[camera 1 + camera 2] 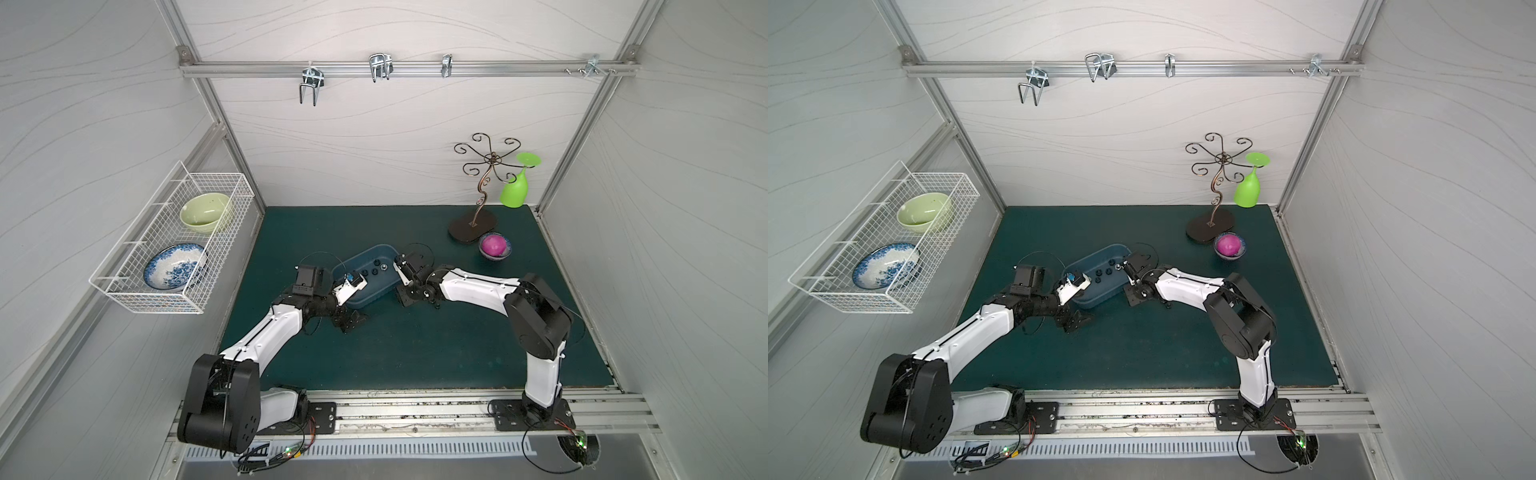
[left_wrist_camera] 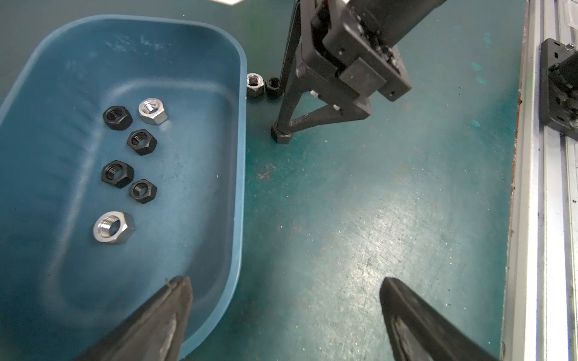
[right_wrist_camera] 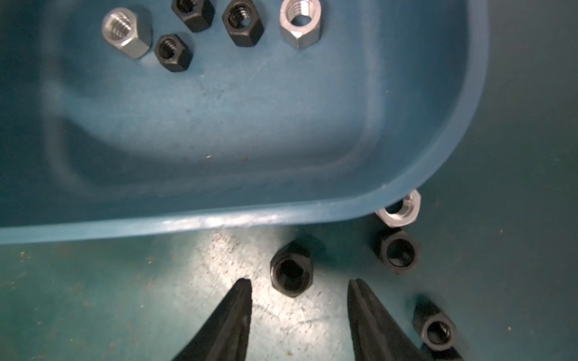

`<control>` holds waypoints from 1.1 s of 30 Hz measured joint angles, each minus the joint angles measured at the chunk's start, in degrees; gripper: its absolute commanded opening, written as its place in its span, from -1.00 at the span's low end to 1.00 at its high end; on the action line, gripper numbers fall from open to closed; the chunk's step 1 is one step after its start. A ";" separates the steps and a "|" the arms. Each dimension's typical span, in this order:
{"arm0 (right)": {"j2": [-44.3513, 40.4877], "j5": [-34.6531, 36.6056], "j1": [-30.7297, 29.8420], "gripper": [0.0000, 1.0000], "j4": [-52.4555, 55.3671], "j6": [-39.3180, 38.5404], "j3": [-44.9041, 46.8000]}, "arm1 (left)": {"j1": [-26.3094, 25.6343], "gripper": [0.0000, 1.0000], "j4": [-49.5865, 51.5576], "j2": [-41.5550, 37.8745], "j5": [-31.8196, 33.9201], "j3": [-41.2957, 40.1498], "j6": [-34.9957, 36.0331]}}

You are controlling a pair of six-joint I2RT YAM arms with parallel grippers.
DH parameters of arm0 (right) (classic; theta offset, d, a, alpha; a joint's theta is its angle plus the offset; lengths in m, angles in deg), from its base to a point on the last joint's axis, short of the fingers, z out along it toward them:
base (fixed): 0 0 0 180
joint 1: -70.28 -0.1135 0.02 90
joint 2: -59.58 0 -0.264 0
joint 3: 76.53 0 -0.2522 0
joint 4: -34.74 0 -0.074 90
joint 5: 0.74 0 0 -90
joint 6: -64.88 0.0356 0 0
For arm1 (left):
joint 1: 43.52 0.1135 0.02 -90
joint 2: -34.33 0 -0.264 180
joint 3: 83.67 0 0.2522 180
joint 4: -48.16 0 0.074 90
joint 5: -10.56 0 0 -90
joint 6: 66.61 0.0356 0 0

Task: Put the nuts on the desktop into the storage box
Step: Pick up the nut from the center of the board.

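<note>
The blue-grey storage box lies mid-desktop, and both grippers are at it. Several nuts lie inside it, black and silver. More nuts sit on the desktop by the box rim: a silver nut touching it, and three black nuts. My right gripper is open and low over the desktop, with one black nut just beyond its fingertips. My left gripper is wide open and holds nothing, one finger over the box and one over the desktop.
A small bowl with a magenta ball, a curly metal stand and a hanging green glass are at the back right. A white wire basket with bowls hangs on the left wall. An aluminium rail edges the front.
</note>
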 measured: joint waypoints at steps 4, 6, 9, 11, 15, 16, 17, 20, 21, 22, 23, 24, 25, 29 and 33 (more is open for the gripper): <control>1.53 0.66 -0.22 0.13 -1.51 -0.26 0.07 | 0.00 0.97 -0.52 0.00 0.04 0.00 -0.02; 2.19 1.20 -0.52 0.13 -1.81 -0.37 0.09 | 0.00 0.97 -0.48 0.00 0.02 0.00 -0.02; 2.60 1.60 -1.03 0.11 -2.16 -0.39 0.28 | 0.00 0.97 -0.48 0.00 0.02 0.02 -0.02; 2.78 1.64 -1.14 0.10 -2.45 -0.39 0.28 | 0.00 0.97 -0.48 0.00 0.02 0.02 -0.04; 3.48 1.84 -1.22 0.04 -2.82 -0.44 0.28 | 0.00 0.97 -0.48 0.00 0.04 0.00 -0.09; 3.67 1.95 -1.22 0.04 -2.82 -0.44 0.28 | 0.00 0.97 -0.46 0.00 0.04 0.02 -0.07; 3.78 2.03 -1.25 0.04 -2.82 -0.42 0.31 | 0.00 0.97 -0.46 0.00 0.04 0.00 -0.09; 3.82 2.62 -1.49 -0.05 -3.21 -0.42 0.52 | 0.00 0.97 -0.44 0.00 0.04 0.02 -0.07; 3.82 2.84 -1.51 -0.11 -3.37 -0.39 0.70 | 0.00 0.97 -0.44 0.00 0.04 0.00 -0.07; 3.82 3.13 -1.51 -0.17 -3.52 -0.42 0.81 | 0.00 0.97 -0.44 0.00 0.04 0.00 -0.07; 3.82 3.26 -1.51 -0.19 -3.65 -0.42 0.83 | 0.00 0.97 -0.44 0.00 0.04 0.00 -0.07; 3.82 3.45 -1.51 -0.20 -3.78 -0.50 0.85 | 0.00 0.97 -0.44 0.00 0.04 0.02 -0.07; 3.82 3.52 -1.51 -0.22 -3.89 -0.52 0.90 | 0.00 0.97 -0.42 0.00 0.04 0.00 -0.09; 3.82 3.67 -1.57 -0.34 -4.17 -0.50 1.07 | 0.00 0.97 -0.37 0.00 0.04 0.00 -0.09; 3.80 3.63 -1.66 -0.42 -4.28 -0.37 1.11 | 0.00 0.97 -0.33 0.00 0.02 0.00 -0.07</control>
